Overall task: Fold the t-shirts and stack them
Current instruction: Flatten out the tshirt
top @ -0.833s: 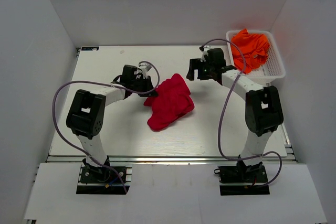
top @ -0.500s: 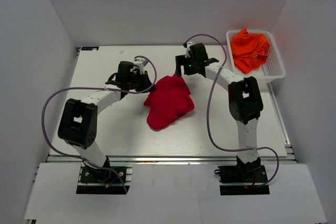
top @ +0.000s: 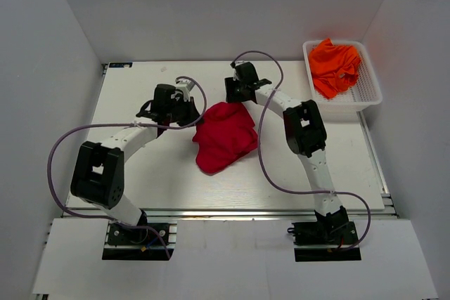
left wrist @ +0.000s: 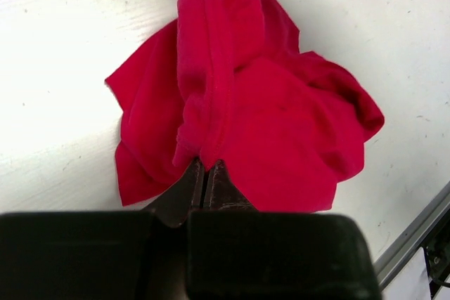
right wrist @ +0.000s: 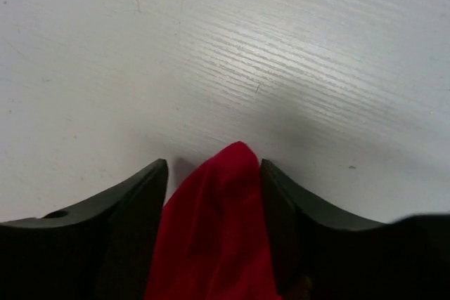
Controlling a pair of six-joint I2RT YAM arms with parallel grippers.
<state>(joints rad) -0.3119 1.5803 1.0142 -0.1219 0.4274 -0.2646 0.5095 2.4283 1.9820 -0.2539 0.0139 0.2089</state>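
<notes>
White tabletop (top: pixel 133 166) shows left, near and right of the crumpled crimson red cloth t-shirt (top: pixel 225 137) at its middle. The left hand (top: pixel 191 113), fingers together, pinches the shirt's left edge. The right hand (top: pixel 233 98) is closing on a fold at its far edge. Bright orange t-shirts (top: pixel 336 61) fill the white plastic mesh basket (top: pixel 369 94) at far right.

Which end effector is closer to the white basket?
Right. The right end effector is at the far edge of the red t-shirt, toward the basket; the left end effector grips its left edge.
</notes>
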